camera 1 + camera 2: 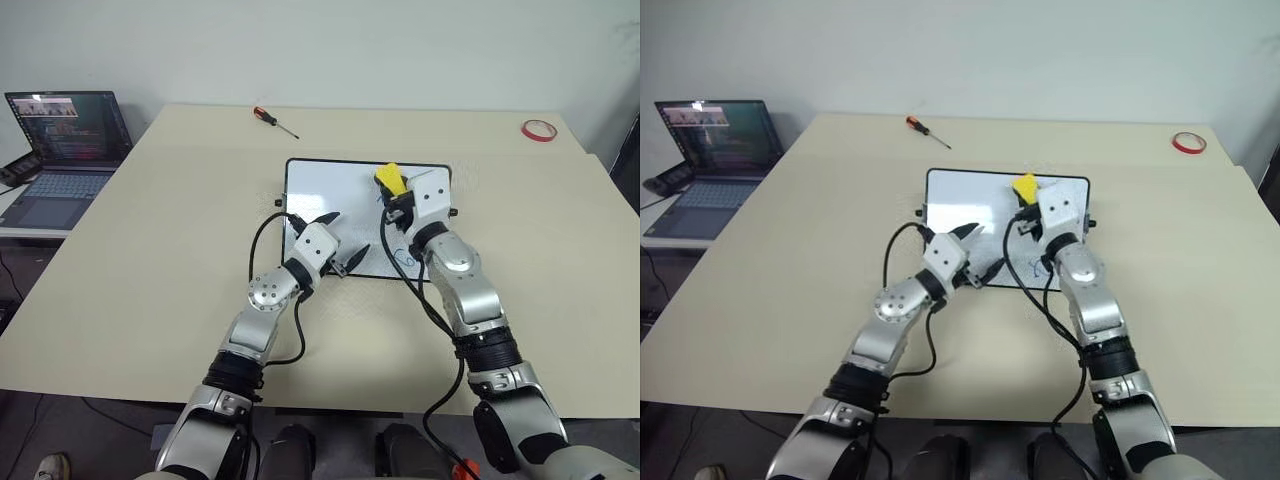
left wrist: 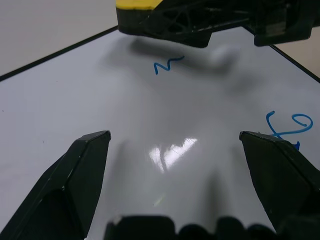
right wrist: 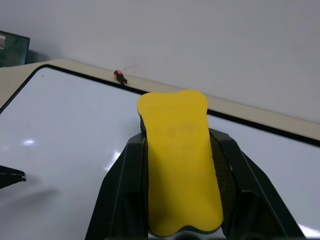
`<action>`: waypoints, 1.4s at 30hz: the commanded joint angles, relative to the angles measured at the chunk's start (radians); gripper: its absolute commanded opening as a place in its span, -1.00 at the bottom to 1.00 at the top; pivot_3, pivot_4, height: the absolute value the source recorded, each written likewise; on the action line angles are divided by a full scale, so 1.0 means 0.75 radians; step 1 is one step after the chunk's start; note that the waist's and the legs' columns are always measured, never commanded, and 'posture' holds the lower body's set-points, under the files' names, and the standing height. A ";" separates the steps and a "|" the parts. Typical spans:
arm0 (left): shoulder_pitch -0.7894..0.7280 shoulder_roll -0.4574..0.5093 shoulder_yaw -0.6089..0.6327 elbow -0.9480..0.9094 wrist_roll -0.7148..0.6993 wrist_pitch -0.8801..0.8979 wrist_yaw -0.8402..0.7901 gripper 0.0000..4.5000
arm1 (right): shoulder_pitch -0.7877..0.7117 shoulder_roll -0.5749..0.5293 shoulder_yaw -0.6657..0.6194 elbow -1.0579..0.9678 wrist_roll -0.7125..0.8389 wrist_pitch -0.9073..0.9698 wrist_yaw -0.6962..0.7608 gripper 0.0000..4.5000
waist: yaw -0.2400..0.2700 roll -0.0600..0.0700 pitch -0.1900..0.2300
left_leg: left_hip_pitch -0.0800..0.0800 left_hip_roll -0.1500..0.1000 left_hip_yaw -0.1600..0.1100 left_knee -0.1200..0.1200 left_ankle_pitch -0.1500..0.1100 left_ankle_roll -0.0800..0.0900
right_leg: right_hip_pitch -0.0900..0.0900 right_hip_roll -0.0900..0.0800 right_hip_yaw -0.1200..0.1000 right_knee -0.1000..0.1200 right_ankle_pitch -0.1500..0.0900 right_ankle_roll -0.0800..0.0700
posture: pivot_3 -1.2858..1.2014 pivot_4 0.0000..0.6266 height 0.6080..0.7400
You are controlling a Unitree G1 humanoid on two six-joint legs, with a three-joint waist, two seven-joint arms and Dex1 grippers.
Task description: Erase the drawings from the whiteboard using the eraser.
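The whiteboard (image 1: 330, 190) lies flat in the middle of the table. My right gripper (image 1: 392, 192) is shut on the yellow eraser (image 1: 389, 179) and holds it just above the board's far right part. In the right wrist view the eraser (image 3: 180, 160) sits between both black fingers (image 3: 122, 175). My left gripper (image 1: 342, 238) stands open over the board's near edge, with nothing between its fingers. The left wrist view shows two of the drawings, a blue squiggle (image 2: 167, 65) under the eraser and a blue loop (image 2: 292, 125). A blue doodle (image 1: 403, 255) lies near the board's near right corner.
A red-handled screwdriver (image 1: 274, 120) lies on the table beyond the board. A red tape ring (image 1: 538, 130) sits at the far right corner. An open laptop (image 1: 65, 150) stands on a side table at the left. Cables hang from both wrists, the right one's over the board's near edge.
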 commanded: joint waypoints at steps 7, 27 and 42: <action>-0.029 -0.010 0.000 -0.033 -0.007 -0.033 0.001 1.00 | -0.069 -0.047 0.074 0.112 -0.110 -0.019 0.064 -0.43 | -0.001 0.000 0.000 | -0.001 0.000 0.000 0.000 0.000 0.000 | -0.001 0.000 0.001 0.001 0.000 0.000 | 0.03 -0.52 1.00; -0.094 -0.037 -0.004 0.042 -0.018 -0.062 -0.016 1.00 | 0.321 -0.324 -0.028 -0.297 -0.169 0.334 0.104 -0.43 | 0.013 -0.002 -0.001 | 0.004 -0.004 -0.002 0.003 0.001 0.000 | 0.007 -0.001 -0.002 0.002 0.000 0.000 | 0.03 -0.52 1.00; -0.058 -0.026 0.002 -0.002 -0.024 -0.057 -0.014 1.00 | 0.351 -0.263 -0.088 -0.508 -0.049 0.293 0.125 -0.43 | 0.004 -0.003 -0.001 | 0.006 -0.003 -0.001 0.002 0.001 0.000 | 0.008 -0.001 -0.001 0.003 0.000 0.001 | 0.03 -0.52 1.00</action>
